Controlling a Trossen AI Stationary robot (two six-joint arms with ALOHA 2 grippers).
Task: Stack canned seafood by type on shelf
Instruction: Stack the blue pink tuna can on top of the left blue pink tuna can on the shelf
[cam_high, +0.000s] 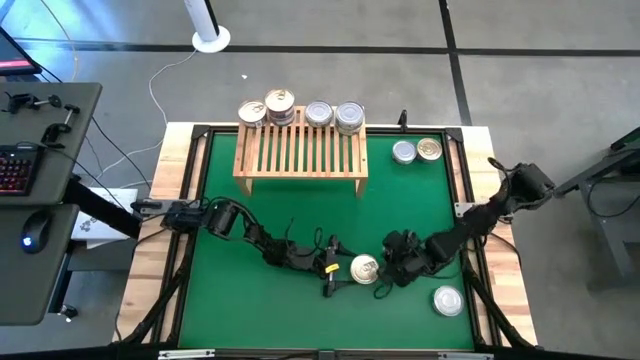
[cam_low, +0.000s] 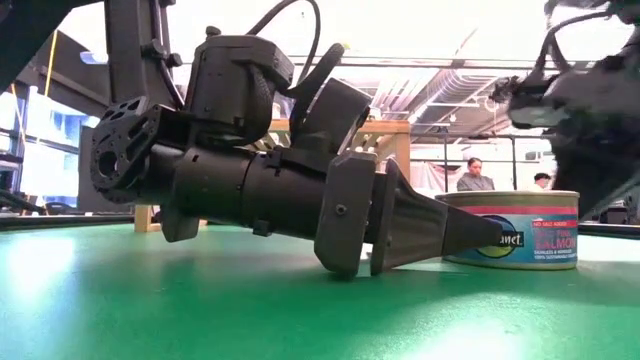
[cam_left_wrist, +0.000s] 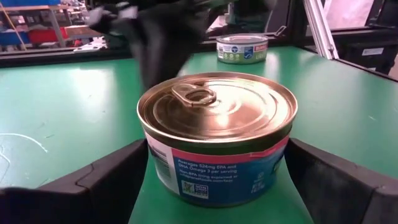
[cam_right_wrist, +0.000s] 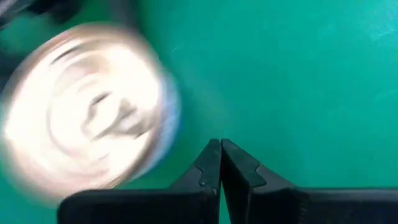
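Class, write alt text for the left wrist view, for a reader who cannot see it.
A gold-lidded salmon tin stands upright on the green mat between the left gripper's open dark fingers, touching it on either side. Beyond it, a second tin sits on the mat, behind a blurred dark arm.

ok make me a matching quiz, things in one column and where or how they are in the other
Things:
1. gold-lidded tin
2. silver-lidded tin
3. right gripper
4. shelf

States or places:
a. fingers shut together
b. far side of the mat, tins along its back edge
c. between the open fingers of the left gripper
d. alone on the mat near the right front corner

Pairs: 1-c, 2-d, 3-a, 4-b
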